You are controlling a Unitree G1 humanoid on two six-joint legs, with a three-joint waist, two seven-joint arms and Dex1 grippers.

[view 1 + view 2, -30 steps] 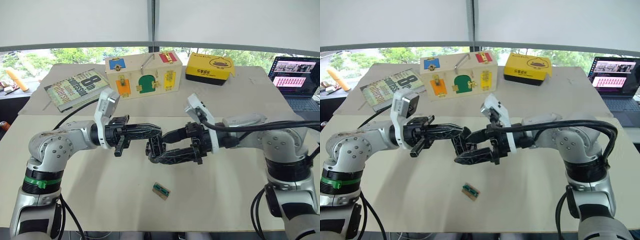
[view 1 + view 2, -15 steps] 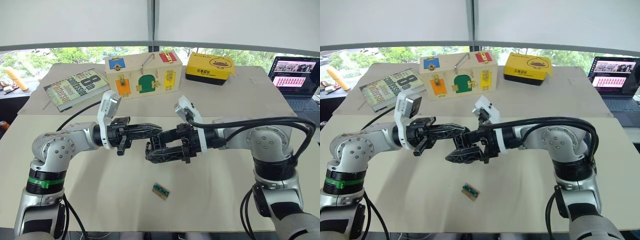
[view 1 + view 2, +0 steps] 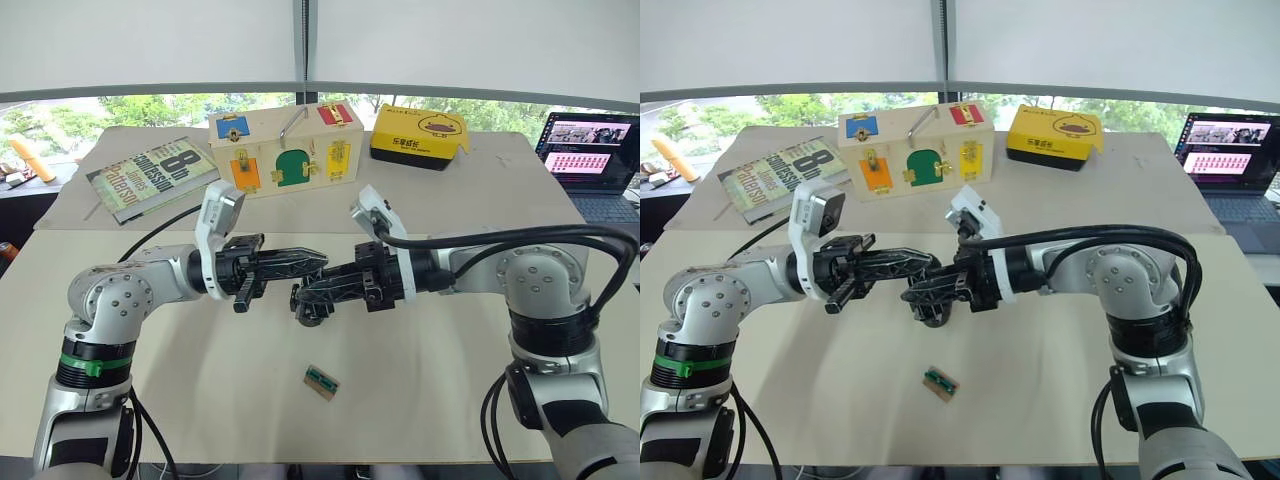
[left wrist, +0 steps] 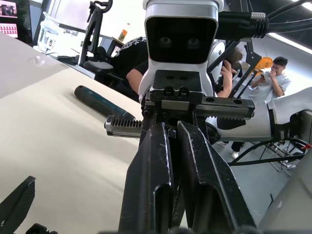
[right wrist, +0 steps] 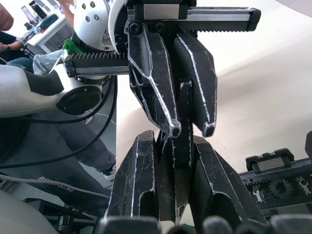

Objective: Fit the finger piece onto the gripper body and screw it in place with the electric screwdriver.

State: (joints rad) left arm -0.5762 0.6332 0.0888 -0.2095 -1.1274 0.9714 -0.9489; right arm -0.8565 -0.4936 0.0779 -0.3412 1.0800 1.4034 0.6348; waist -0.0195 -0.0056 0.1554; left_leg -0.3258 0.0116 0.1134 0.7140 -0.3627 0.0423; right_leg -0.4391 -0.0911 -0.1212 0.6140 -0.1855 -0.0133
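The desk (image 3: 420, 370) lies below both arms. The left claw (image 3: 312, 262) is clenched on a thin black finger piece (image 5: 183, 114), its long axis level, pointing at the right claw (image 3: 305, 297), which grasps the gripper body (image 3: 312, 300) just below. The electric screwdriver (image 4: 100, 102) lies well apart, nearer the right arm

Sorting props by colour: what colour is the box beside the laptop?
Yellow box, black base; clearest in left eye view.
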